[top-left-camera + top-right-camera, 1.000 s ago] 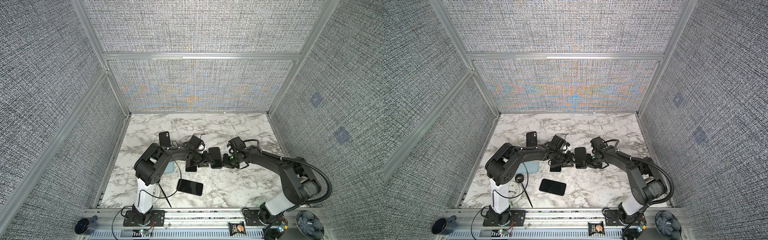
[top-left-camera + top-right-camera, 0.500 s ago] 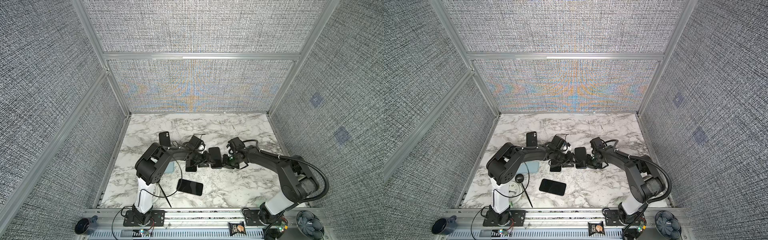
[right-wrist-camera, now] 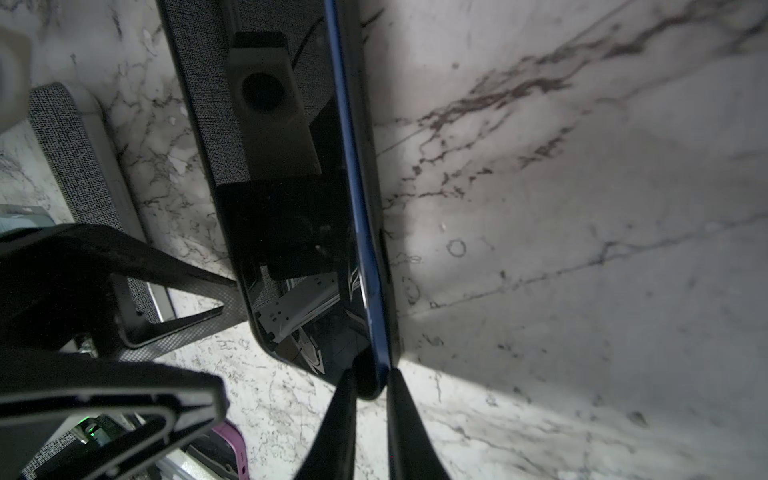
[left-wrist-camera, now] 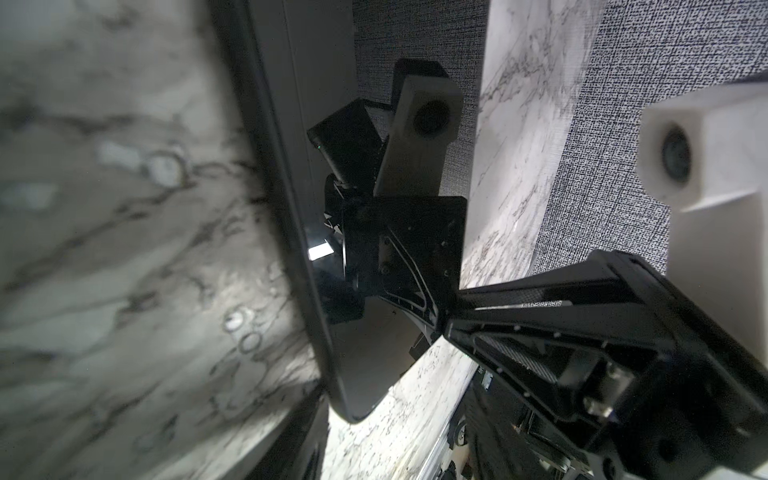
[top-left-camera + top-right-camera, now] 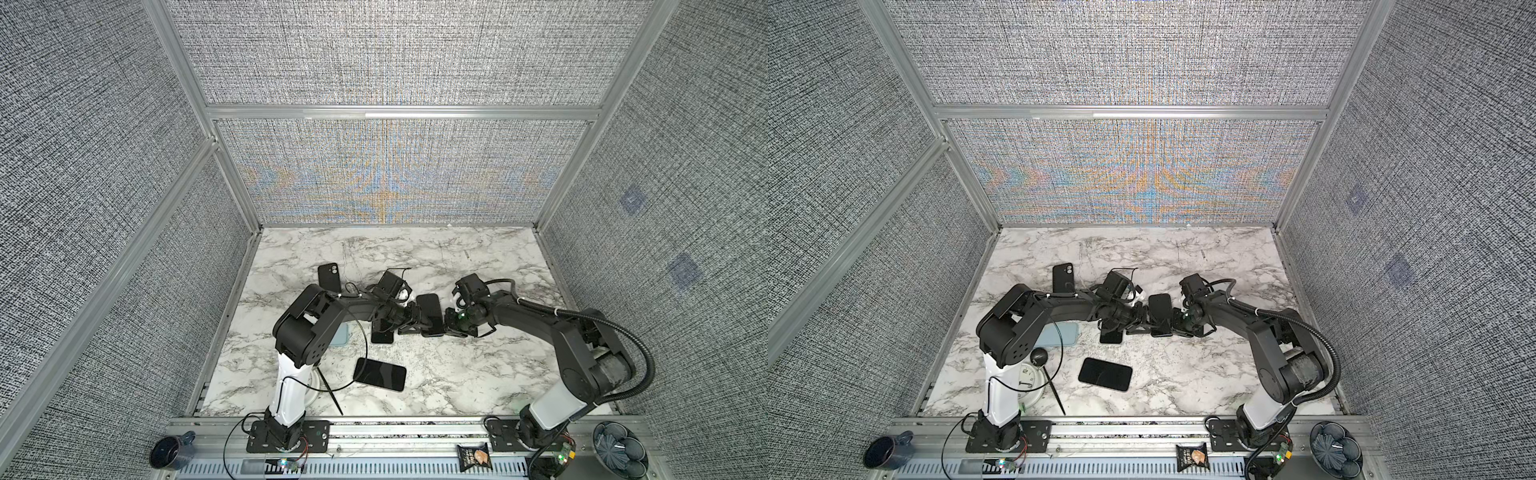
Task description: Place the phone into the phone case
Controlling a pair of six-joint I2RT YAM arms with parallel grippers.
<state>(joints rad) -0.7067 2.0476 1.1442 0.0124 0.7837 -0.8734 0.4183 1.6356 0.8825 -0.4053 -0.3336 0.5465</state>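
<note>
Barely shifted since a second ago: phone (image 5: 429, 313) held between both, right gripper (image 3: 370, 380) pinching its corner tighter, left gripper (image 5: 409, 320) bracing opposite long edge with one finger.

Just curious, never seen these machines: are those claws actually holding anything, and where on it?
Yes. Right gripper pinches the phone by a bottom corner edge; left gripper just braces the opposite long side with one finger.

The phone (image 5: 429, 313), a black slab with a glossy dark screen and a blue edge (image 3: 357, 232), is sitting in a black case (image 3: 384, 266), tilted up off the marble counter (image 5: 457, 374) near its middle, between both pincers, one corner still poking out.
</note>
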